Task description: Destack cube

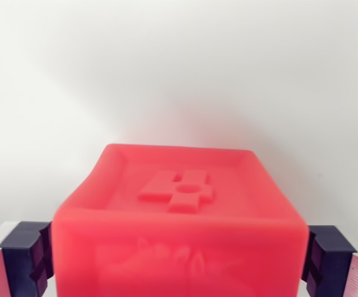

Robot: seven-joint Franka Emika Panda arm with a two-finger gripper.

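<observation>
I have the red cube point(179, 216) clamped in the claw point(179, 263), its dark pads point(27, 260) pressed against the left and right faces so the block can't twist. It fills the near part of the wrist view, its embossed top face up. Only blank white lies beyond, so I can't tell whether it's clear of the stack or the worktop.
</observation>
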